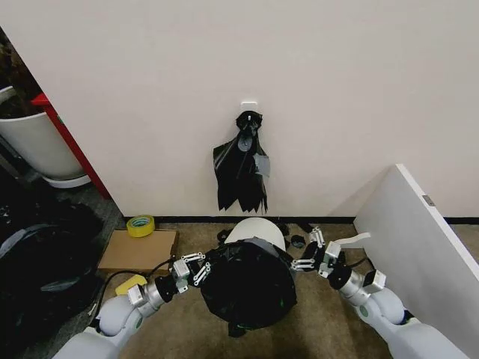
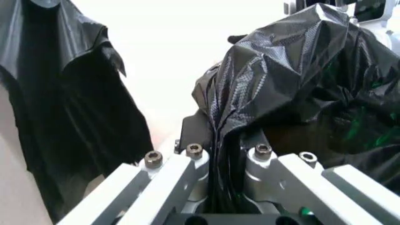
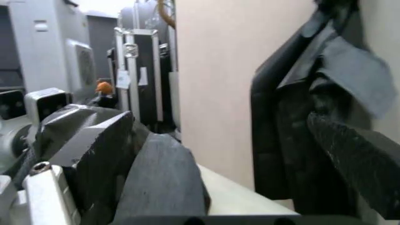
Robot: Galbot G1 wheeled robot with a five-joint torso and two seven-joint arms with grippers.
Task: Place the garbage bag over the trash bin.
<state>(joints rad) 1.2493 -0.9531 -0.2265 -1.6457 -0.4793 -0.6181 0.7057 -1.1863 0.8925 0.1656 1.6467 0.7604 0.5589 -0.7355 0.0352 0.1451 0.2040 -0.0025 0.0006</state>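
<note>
The large, thin, glossy black plastic garbage bag (image 1: pixel 247 286) is draped over the near side of the round cream-white plastic trash bin (image 1: pixel 257 231), which stands on the floor just in front of the wall. The bin's far rim is bare; the bag isn't fully over yet.

Left gripper (image 1: pixel 196 269) is at the bag's left edge, beside the bin. Its wrist view shows a pleat of film running down betw. the two fingers (image 2: pixel 181 173), so it's pinching the bag. Right gripper (image 1: pixel 308 258) is at the bag's right edge, just right of the bin. Its jaws are open, not clamped on film.

Risks, as I judge them:
- Film is thin and slippery, so the left pinch could slide off if pulled hard, and the bag would slump off the rim.
- Uneven pull from the two sides could tip the light bin or shove it toward the wall.
- Over-stretching across the rim could tear the film.
- The narrow knotted bunch of black plastic w/ a grey tag (image 1: pixel 241 164) hangs on the wall above the bin, and the bag edge or a finger might snag it.

Hidden or unclear: the bin's body and base, behind the bag; the bag's mouth edge.
</note>
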